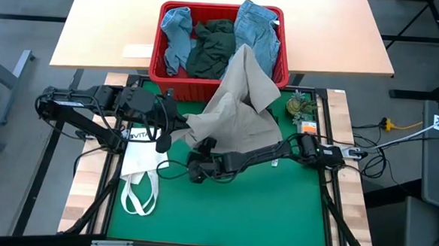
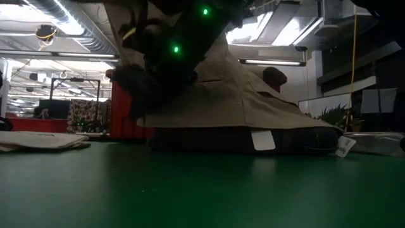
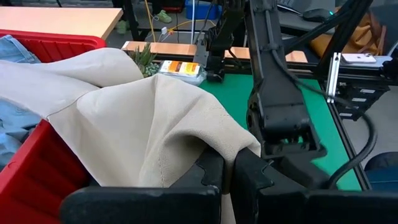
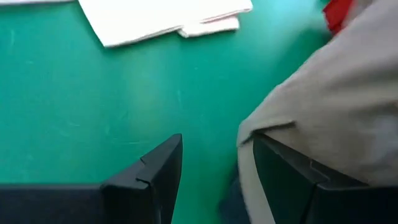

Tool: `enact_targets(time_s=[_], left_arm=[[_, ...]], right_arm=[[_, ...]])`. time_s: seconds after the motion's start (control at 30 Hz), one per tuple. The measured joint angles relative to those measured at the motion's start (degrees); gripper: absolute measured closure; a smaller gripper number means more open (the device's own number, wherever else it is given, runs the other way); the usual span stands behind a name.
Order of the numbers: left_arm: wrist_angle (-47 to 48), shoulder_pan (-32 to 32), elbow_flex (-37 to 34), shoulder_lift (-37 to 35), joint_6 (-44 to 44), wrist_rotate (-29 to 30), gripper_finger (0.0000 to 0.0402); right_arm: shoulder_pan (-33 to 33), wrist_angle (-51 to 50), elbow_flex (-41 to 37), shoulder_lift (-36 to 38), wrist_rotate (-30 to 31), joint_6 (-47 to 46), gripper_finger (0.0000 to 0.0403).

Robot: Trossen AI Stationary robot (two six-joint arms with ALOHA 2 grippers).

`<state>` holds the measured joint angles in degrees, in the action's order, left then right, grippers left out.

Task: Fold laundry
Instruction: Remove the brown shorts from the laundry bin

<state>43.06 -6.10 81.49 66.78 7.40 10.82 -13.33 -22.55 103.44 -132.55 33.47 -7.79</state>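
A beige piece of laundry [image 1: 239,101] trails out of the red basket [image 1: 206,88] over its near wall and down onto the green table. My left gripper [image 1: 183,125] is shut on it above the table's far left. My right gripper [image 1: 193,170] is low over the mat just in front of the piece. It is open, and the cloth's edge [image 4: 348,93] lies beside one finger. Light blue pieces [image 1: 175,30] and a dark green piece [image 1: 212,47] stay heaped in the basket. My left gripper pinches a bunched corner of the beige piece [image 3: 227,146] between its two shut fingers, coming from the table's left and slanting down. The cloth runs slack from the basket to the fingers, held above the table, and its lower part [image 2: 240,120] rests on the mat. My right gripper has the piece's hanging edge [image 4: 261,127] draped over one finger [image 4: 292,180]. Nothing is between its fingers.
A white tote bag [image 1: 138,164] lies flat on the table's left, just beyond my right gripper. A small plant [image 1: 299,106] and an orange packet [image 1: 308,126] sit at the far right corner. The mat's near half [image 1: 237,214] is bare but for the bag's straps.
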Motion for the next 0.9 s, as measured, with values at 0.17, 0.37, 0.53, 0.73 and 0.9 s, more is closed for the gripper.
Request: enact_targets(time_s=[0.17, 0.37, 0.53, 0.73, 0.9], left_arm=[[0.0, -0.1, 0.0, 0.0, 0.0, 0.0, 0.0395], [0.0, -0.1, 0.0, 0.0, 0.0, 0.0, 0.0395], [0.0, -0.1, 0.0, 0.0, 0.0, 0.0, 0.0395], [0.0, -0.1, 0.0, 0.0, 0.0, 0.0, 0.0395], [0.0, -0.1, 0.0, 0.0, 0.0, 0.0, 0.0395]], right_arm=[[-0.2, 1.7, -0.1, -0.6, 4.6, 0.5, 0.0204], [0.0, 3.8, -0.1, -0.8, 6.0, 0.7, 0.0204], [0.3, 6.4, -0.1, -0.8, 5.7, 1.3, 0.0204], [0.4, 9.3, 0.0, -0.8, 6.5, 3.5, 0.0209], [1.5, 8.8, 0.0, -0.8, 7.5, 3.3, 0.0245]])
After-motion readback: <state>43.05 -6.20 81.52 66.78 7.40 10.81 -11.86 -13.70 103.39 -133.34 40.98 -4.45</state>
